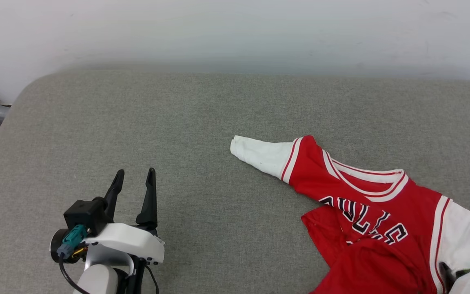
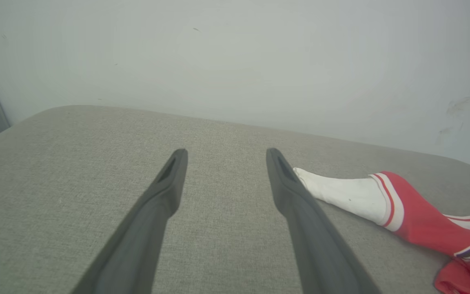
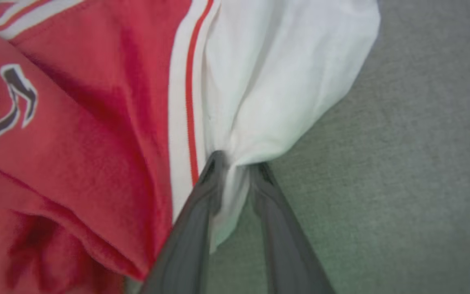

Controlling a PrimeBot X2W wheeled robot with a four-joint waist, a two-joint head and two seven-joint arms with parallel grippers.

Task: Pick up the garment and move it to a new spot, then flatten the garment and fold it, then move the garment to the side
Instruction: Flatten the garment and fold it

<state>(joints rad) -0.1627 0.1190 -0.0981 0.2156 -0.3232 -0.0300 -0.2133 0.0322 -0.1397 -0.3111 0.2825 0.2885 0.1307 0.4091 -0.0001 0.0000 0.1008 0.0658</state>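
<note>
1. head view: the red basketball jersey with white sleeves (image 1: 365, 212) lies crumpled at the right of the grey fabric surface (image 1: 178, 122), not yet flattened or folded. the left hand (image 1: 135, 173) hovers well apart from it.
2. left wrist view: that hand's fingers (image 2: 165, 192) stand wide apart and empty, with one white sleeve (image 2: 341, 192) near.
3. right wrist view: the right hand (image 3: 238, 163) is opening to let go of the other white sleeve (image 3: 280, 81), pointing down at the surface.
</note>
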